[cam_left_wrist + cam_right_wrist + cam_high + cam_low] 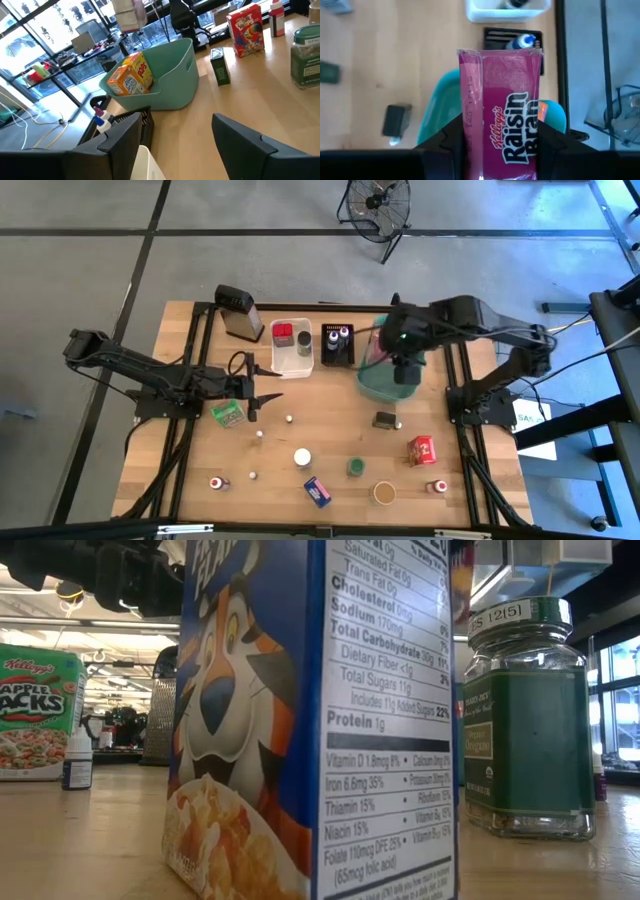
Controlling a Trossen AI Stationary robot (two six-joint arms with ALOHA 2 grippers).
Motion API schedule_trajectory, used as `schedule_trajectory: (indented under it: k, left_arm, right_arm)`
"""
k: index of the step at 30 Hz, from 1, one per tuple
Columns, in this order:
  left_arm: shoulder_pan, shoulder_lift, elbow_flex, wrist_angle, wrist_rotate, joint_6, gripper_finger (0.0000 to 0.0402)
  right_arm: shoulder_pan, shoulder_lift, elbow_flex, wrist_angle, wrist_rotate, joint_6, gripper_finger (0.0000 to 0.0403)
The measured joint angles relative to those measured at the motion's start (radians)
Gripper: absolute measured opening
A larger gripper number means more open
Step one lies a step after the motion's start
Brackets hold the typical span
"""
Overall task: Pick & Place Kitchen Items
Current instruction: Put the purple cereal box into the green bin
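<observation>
My right gripper (pixel 500 150) hangs over the teal basket (pixel 375 385) at the table's far right and is shut on a pink Raisin Bran box (pixel 500 90). The left wrist view shows this box (pixel 129 15) above the basket (pixel 165 85), in which an orange cereal box (pixel 131 76) leans against the wall. My left gripper (pixel 262 392) waits open at the table's left-middle, above the wood, with nothing between its fingers (pixel 120 137). My right gripper pinches the pink box by its two long narrow sides (pixel 470 137), near the end closest to the wrist, one finger on each side. The fingers slant steeply down from above. The box reaches out beyond the fingertips, lifted clear above the basket.
A white bin (pixel 291 345), a black tray (pixel 337 345) with bottles and a metal grater (pixel 240 312) line the far edge. Small items are scattered over the near half: a green box (pixel 227 412), a red box (pixel 421 449), a blue box (pixel 317 491), a jar (pixel 355 467), a can (pixel 384 493).
</observation>
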Motion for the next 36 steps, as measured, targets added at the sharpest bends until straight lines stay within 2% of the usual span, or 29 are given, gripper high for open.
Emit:
schedule_trajectory:
  k: [3, 8, 12, 15, 21, 28, 36]
  left_arm:
    - [0.000, 0.000, 0.000, 0.000, 0.000, -0.002, 0.0237]
    - [0.000, 0.000, 0.000, -0.002, 0.000, -0.002, 0.0237]
    - [0.000, 0.000, 0.000, -0.001, 0.000, -0.002, 0.0237]
    - [0.000, 0.000, 0.000, -0.001, 0.000, -0.002, 0.0237]
    - [0.000, 0.000, 0.000, -0.001, 0.000, -0.002, 0.0237]
    - [0.000, 0.000, 0.000, -0.001, 0.000, 0.000, 0.0237]
    - [0.000, 0.000, 0.000, 0.000, 0.000, -0.002, 0.0237]
  right_arm:
    - [-0.059, -0.076, -0.160, 0.117, -0.019, -0.004, 0.0142]
    - [-0.159, -0.175, -0.427, 0.330, -0.135, -0.063, 0.0142]
    - [-0.244, -0.191, -0.587, 0.456, -0.142, -0.072, 0.0142]
    - [-0.301, -0.183, -0.660, 0.525, -0.141, -0.063, 0.0142]
    - [-0.367, -0.166, -0.717, 0.572, -0.142, -0.041, 0.0142]
    - [-0.370, -0.162, -0.721, 0.568, -0.142, -0.019, 0.0142]
    - [-0.370, -0.090, -0.721, 0.583, -0.142, -0.018, 0.0142]
